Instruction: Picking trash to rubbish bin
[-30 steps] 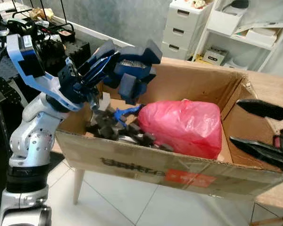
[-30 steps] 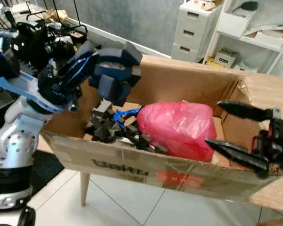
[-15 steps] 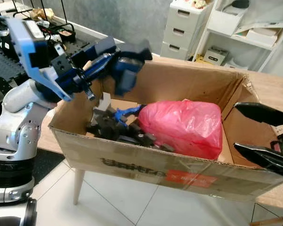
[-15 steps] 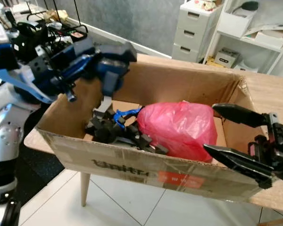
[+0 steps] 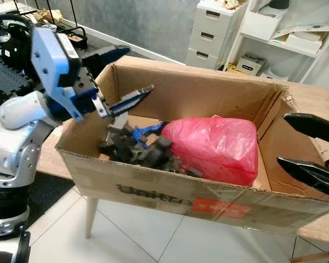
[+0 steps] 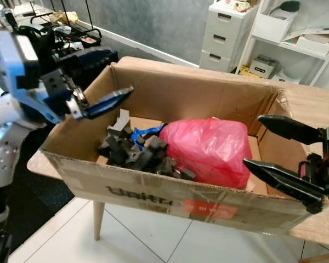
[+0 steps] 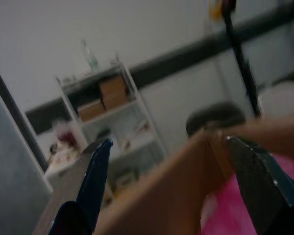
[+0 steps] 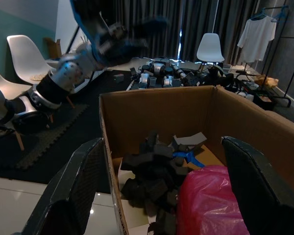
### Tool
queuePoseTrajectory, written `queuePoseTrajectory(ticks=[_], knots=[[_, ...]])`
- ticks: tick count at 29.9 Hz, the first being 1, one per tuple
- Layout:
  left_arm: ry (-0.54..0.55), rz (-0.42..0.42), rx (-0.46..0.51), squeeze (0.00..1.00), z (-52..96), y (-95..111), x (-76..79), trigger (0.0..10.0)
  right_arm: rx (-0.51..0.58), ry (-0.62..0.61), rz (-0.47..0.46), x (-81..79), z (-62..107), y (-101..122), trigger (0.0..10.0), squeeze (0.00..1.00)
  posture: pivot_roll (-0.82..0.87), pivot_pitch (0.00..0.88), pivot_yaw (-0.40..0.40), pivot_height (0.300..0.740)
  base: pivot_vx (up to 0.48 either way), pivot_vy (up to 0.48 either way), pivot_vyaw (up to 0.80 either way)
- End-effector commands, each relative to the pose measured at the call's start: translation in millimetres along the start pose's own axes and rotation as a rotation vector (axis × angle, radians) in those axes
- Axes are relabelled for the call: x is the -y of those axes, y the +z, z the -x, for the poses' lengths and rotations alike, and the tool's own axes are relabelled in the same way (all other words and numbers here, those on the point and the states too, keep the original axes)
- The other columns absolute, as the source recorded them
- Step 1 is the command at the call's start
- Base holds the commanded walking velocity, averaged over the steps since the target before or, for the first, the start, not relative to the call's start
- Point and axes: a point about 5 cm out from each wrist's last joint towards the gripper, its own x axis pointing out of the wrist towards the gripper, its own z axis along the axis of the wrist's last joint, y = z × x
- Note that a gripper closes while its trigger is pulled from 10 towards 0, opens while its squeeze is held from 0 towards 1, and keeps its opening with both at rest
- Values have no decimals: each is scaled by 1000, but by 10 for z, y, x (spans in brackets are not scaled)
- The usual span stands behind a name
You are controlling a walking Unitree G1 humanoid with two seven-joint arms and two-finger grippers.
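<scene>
Where the dark foam scraps lie heaped in the cardboard box, at about nine o'clock of its floor, with a blue scrap on top and a pale grey card piece standing at the heap's far side. Pressed against the heap at three o'clock, a red plastic bag, bulging and filling the box's middle and right.

Above the heap, toward ten o'clock, the left gripper: fingers spread wide and empty, one finger over the left wall, the other reaching inward above the scraps and pointing toward three o'clock. Judged from that, nothing held; trash lies below and slightly toward four o'clock of those tips.

At three o'clock, over the right wall, the right gripper: fingers also parted, empty, aimed toward nine o'clock across the box. Nearer to the red bag than to the scraps; left arm nearer to the scraps.

Box resting on a wooden table. Beyond, at twelve o'clock, white drawers and a white shelf unit; at ten o'clock, a black rack of gear. Below, pale floor tiles.

Probably little left here but withdrawing, or seeking more trash elsewhere.
</scene>
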Motion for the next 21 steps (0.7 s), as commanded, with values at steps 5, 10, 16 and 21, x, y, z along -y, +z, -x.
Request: queuePoseTrajectory(ticks=[5, 10, 16, 21], knots=[[-53, 184, 104, 0, 104, 23, 148, 10000, 33, 59, 15, -69, -123, 47, 10000, 0, -72, 69, -5, 740, 0, 0, 0], [-3, 219, 169, 0, 256, 67, 110, 10000, 58, 85, 6, -76, -172, 42, 10000, 0, -58, 68, -8, 740, 0, 0, 0], [25, 250, 122, 0, 436, 7, 177, 10000, 111, 153, -16, -98, -307, 16, 10000, 0, -27, 60, -19, 740, -149, 0, 0], [60, 271, 99, 0, 534, -18, 220, 10000, 139, 196, -33, -78, -372, 1, 10000, 0, -5, 51, -31, 740, -398, 0, 0]])
